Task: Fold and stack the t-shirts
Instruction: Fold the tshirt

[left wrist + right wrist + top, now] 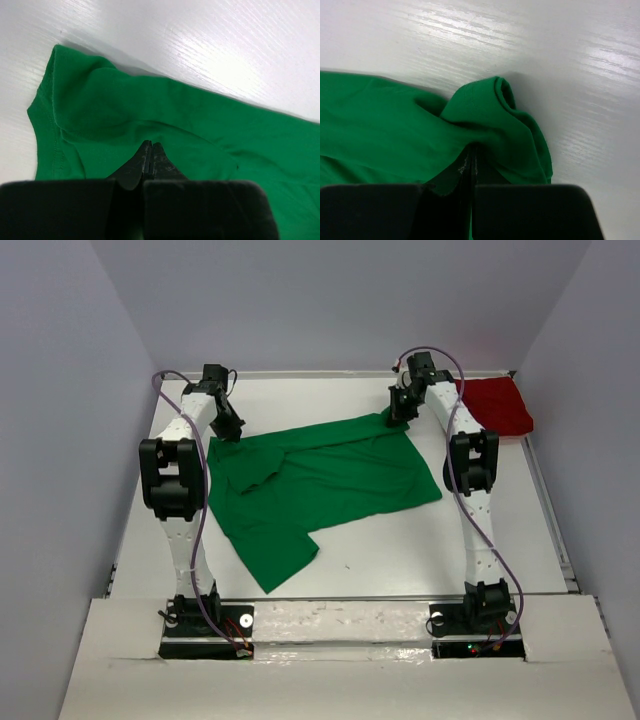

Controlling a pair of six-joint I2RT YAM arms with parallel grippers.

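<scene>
My left end effector (151,146) was clenched, its two fingers pressed together above the green t-shirt (320,480) with nothing between the tips; in the wrist view they hung over the cloth, close to a hemmed edge at the garment's far left corner; my right end effector (471,147) was clenched on the same shirt, at its far right corner, where the fabric was bunched into a rolled fold just above the fingers. The green t-shirt lay spread and rumpled on the white surface (400,560) between my two arms, one part doubled over near its left side and a flap trailing towards the near edge; the dark red t-shirt (497,405) sat crumpled at the far right corner of the surface, beyond my right arm and apart from the green one.

I judged the cloth light, soft and limp; it would sag from wherever I held it, stretch a little under pull, and slide easily over the smooth surface; nothing in it could break, though a shallow pinch might slip free. The sensible holds seemed the corners and hems, both at once and well apart, so that the body dragged flat; a grip near a stitched edge looked surer than one on a loose bunch, such as my right side had.
</scene>
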